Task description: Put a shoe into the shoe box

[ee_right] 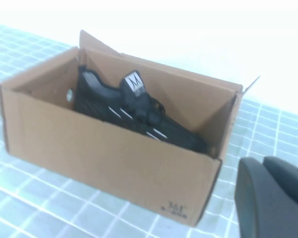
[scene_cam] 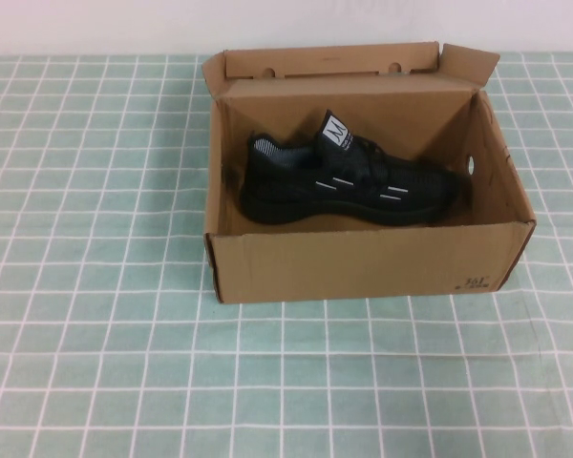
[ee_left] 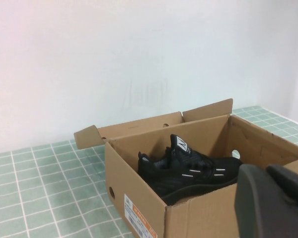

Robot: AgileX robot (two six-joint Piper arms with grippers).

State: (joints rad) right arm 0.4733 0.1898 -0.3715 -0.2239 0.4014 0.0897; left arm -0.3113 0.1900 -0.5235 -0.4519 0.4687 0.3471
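The black sneaker (scene_cam: 349,181) lies on its sole inside the open brown shoe box (scene_cam: 363,267), toe toward the right, pale tongue tag up. It also shows in the left wrist view (ee_left: 188,171) and the right wrist view (ee_right: 134,111). The box lid is folded back at the far side. My left gripper (ee_left: 266,172) is shut and empty, held off the box's left side (ee_left: 139,198). My right gripper (ee_right: 263,166) is shut and empty, beside the box's front right corner (ee_right: 89,148). Neither arm shows in the high view.
The box stands at the far middle of a green checked tablecloth (scene_cam: 124,363). A white wall (ee_left: 139,59) runs behind the table. Open cloth lies in front of the box and on both sides.
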